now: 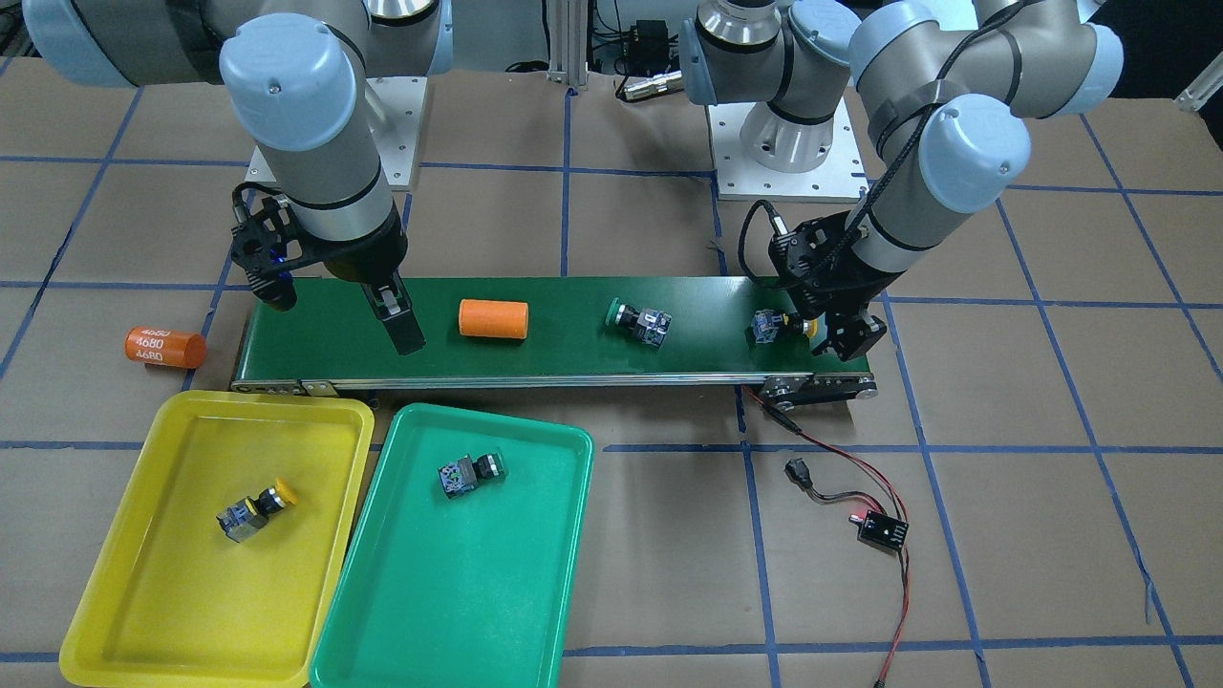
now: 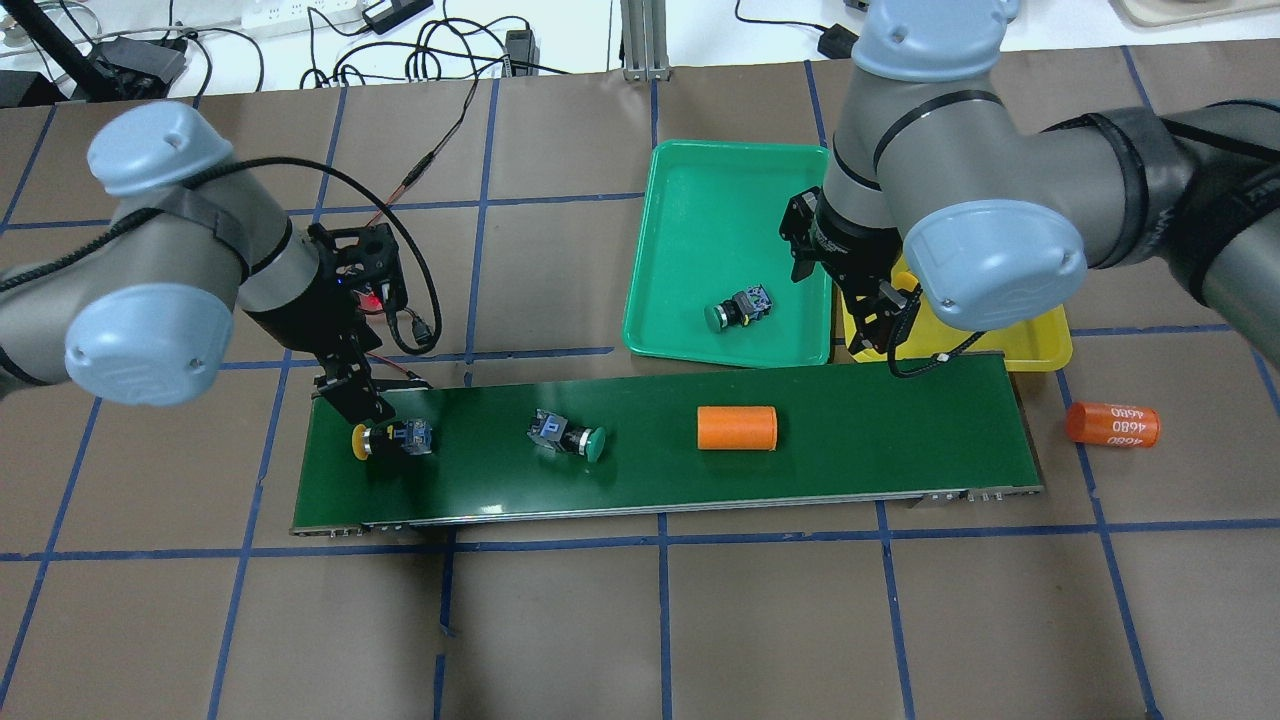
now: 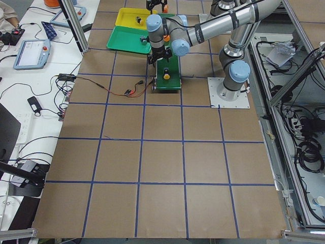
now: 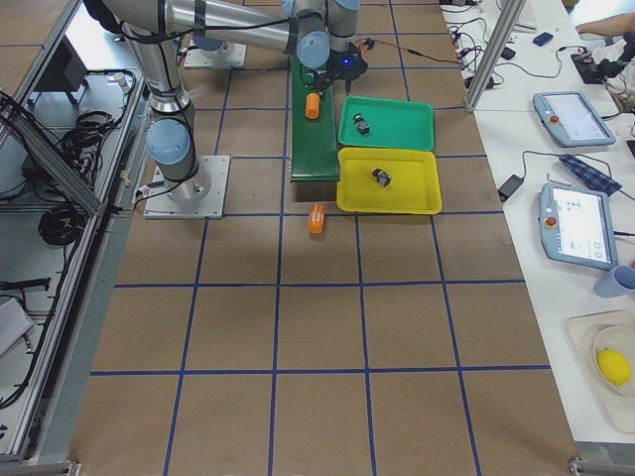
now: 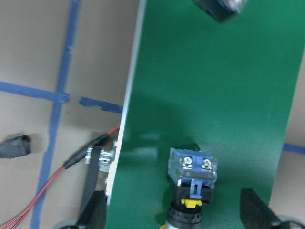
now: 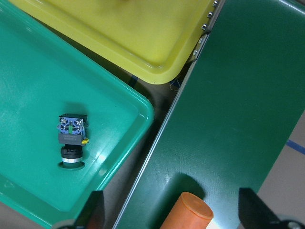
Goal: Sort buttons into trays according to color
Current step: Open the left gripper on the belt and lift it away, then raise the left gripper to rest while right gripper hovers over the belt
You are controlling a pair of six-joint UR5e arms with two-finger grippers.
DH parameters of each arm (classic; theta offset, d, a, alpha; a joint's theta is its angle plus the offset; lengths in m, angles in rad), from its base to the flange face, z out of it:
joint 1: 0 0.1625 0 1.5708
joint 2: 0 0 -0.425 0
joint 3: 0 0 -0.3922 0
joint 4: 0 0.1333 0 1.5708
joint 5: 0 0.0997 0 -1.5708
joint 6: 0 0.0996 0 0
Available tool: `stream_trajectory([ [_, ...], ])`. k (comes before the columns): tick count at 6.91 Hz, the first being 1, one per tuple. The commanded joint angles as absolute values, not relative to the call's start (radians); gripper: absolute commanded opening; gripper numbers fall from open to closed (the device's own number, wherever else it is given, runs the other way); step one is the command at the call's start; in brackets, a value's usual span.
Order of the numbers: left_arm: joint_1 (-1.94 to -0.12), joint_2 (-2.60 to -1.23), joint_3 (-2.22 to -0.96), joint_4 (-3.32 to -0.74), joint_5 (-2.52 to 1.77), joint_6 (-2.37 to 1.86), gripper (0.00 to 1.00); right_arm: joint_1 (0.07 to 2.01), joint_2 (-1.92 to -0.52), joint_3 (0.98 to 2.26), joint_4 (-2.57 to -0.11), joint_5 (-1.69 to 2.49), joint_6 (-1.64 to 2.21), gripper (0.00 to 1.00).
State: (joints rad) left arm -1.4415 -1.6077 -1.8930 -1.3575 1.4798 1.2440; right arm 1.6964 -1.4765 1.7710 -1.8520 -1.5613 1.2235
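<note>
Clock read from the overhead view, 12 o'clock pointing away from the robot.

Across the table [image 2: 700, 620], a dark green conveyor belt [image 2: 860, 460], long edges running 9 to 3 o'clock. Near its 9 o'clock end, a yellow-capped button [image 2: 385, 438] on its side, cap toward 9 o'clock, nearer the 12 o'clock edge than the 6 o'clock one. Over it, the left fingers [image 5: 95, 212]: spread wide, one on each side of the cap, apart from it on both sides, gripping nothing. At 3 o'clock of that button, a stretch of bare belt, then a green-capped button [image 2: 567, 435], cap toward 3 o'clock. Then more bare belt and an orange cylinder [image 2: 737, 428] lying lengthwise along the belt.

At 12 o'clock of the belt's 3 o'clock half, the green tray [image 2: 700, 200], its 6 o'clock rim just short of the belt edge, a thin strip of table between. Inside, near that rim, a second green-capped button [image 2: 738, 308], with bare floor toward 12 o'clock. At 3 o'clock of it, the yellow tray [image 1: 172, 592], rim beside rim; touching or not, cannot tell. Near its middle, a second yellow-capped button [image 1: 256, 508], bare floor all round.

Right fingers [image 6: 252, 210]: parted, holding nothing, above the belt's 12 o'clock edge where the two trays meet, the orange cylinder near at about 8 o'clock. Bare belt from there to the 3 o'clock end.

Past that end, on the table, an orange cylinder marked 4680 [image 2: 1112, 424]. At 12 o'clock of the belt's 9 o'clock end, a small black board [image 1: 881, 528] with red and black wires.
</note>
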Motion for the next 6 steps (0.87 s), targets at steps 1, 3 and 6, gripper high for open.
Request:
stream_trajectory([
  [1,-1.51,-1.582,-1.705,-1.538,1.496,0.913,1.0,1.652,-1.483,1.773,-1.873,-1.559,1.212,1.0],
  [3,-1.534,-1.58,-1.649,-1.58,1.523,0.65,1.0,1.655,-1.483,1.764,-1.873,-1.563,1.198,1.0],
  [6,-1.536,-1.546,-1.62,-1.577,1.52,0.417,1.0,1.666,-1.474,1.773,-1.859,-1.551,1.2,1.0],
])
